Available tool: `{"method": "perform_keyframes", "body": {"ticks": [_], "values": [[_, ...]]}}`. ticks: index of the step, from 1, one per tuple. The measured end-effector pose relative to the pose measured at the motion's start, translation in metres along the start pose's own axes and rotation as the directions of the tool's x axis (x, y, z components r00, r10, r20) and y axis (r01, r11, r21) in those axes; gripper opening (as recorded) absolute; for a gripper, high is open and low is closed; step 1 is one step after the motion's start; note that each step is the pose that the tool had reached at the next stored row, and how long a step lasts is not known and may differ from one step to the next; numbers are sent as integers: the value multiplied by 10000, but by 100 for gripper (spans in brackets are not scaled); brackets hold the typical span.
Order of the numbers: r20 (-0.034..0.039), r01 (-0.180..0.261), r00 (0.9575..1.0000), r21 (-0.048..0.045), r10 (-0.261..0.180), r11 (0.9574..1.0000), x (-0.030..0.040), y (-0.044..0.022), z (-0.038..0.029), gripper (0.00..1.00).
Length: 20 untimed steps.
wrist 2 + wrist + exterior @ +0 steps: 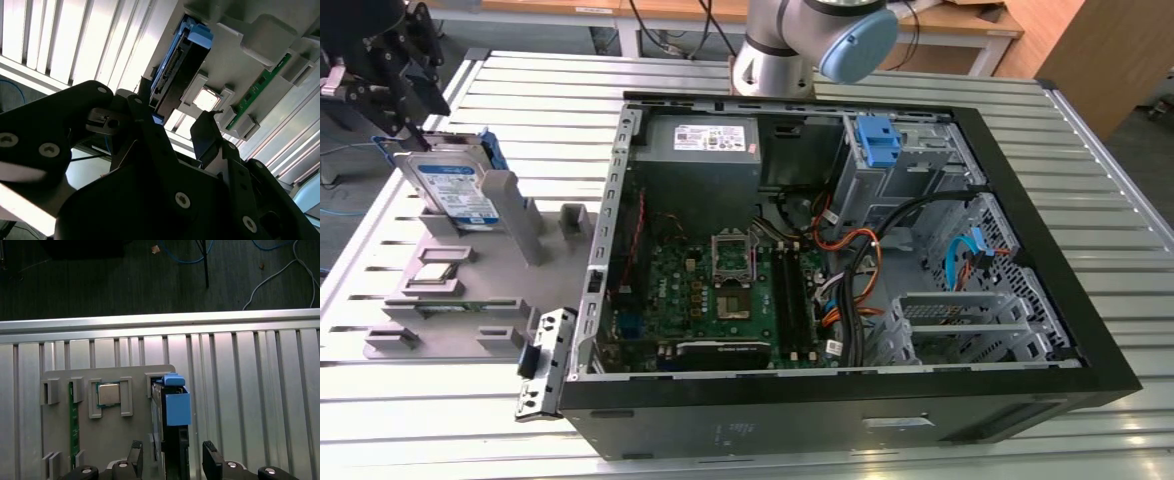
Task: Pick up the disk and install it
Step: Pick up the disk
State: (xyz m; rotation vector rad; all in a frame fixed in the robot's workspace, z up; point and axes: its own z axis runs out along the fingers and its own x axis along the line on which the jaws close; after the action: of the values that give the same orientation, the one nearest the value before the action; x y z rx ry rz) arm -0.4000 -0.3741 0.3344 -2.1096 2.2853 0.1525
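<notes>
Your gripper (173,452) hangs over the upright disk (448,186) with its black fingers (135,452) part open. In the first wrist view one finger sits on each side of the drive, clear of it, and the gripper has hold of nothing. The disk stands on edge in a slot of the grey holder plate (440,330) at the exterior view's left, out on the slatted aluminium desk (520,110) beside the open computer case (787,430). You can see its silver face with a blue-and-white label, and a blue plastic caddy (177,405) capping its end. On the same plate, near the disk, lie a square metal-topped processor (108,394) in its own pocket and a green memory stick (74,425) set on edge. Inside the case sit a grey power supply (700,140) with a white label, a blue bracket (877,140) at the drive cage, the green motherboard (727,290), and orange and black cables (847,250). The arm's base (787,50) stands beyond the case
</notes>
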Motion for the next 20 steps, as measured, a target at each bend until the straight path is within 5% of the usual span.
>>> {"method": "perform_keyframes", "body": {"ticks": [12, 20], "values": [[2, 0, 10000, 1, 0, 10000, 2, -1, 24, 59], [-4, 1, 10000, 1, -1, 10000, 10, -6, 109, 59]]}}
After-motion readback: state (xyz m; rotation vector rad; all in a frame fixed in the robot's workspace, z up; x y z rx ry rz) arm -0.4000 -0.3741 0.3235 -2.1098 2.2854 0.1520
